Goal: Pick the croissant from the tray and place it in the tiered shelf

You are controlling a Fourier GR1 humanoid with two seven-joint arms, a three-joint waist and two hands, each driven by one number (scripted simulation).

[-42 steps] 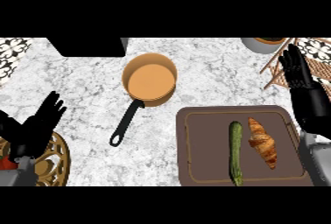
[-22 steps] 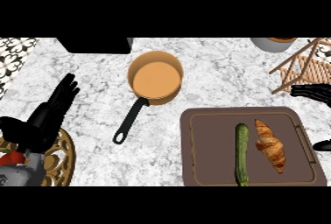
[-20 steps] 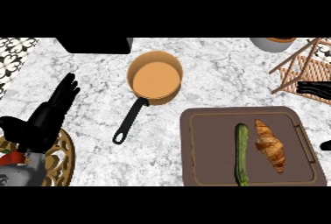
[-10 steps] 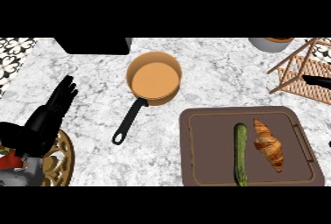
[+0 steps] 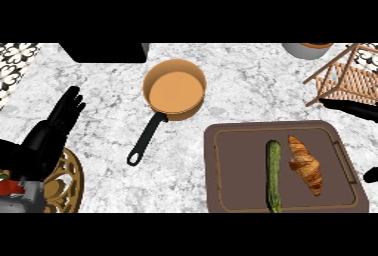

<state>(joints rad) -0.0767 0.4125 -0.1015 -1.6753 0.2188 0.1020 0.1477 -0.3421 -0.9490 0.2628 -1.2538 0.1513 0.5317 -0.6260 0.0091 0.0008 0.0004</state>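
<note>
A golden-brown croissant [image 5: 306, 164] lies in the right half of the dark brown tray [image 5: 240, 150], beside a long green cucumber [image 5: 273, 175]. The wooden tiered shelf [image 5: 345, 80] stands at the upper right, beyond the tray. Only a little of my right hand [image 5: 353, 107] shows at the right edge: straight fingers point left just below the shelf, and the thumb tip [image 5: 371, 174] shows lower down, to the right of the tray. It holds nothing and is apart from the croissant. My left hand [image 5: 53, 127] rests open at the far left, fingers up.
An orange pan [image 5: 175, 90] with a black handle [image 5: 145, 144] sits left of the tray. There is a dark box [image 5: 103, 52] at the top, a grey pot [image 5: 308, 49] at the top right, and a gold round trivet [image 5: 65, 184] at the lower left.
My right hand has swung from above the tray's right side out to the right edge, and now mostly lies outside the view. The left hand has risen slightly. The croissant has not moved.
</note>
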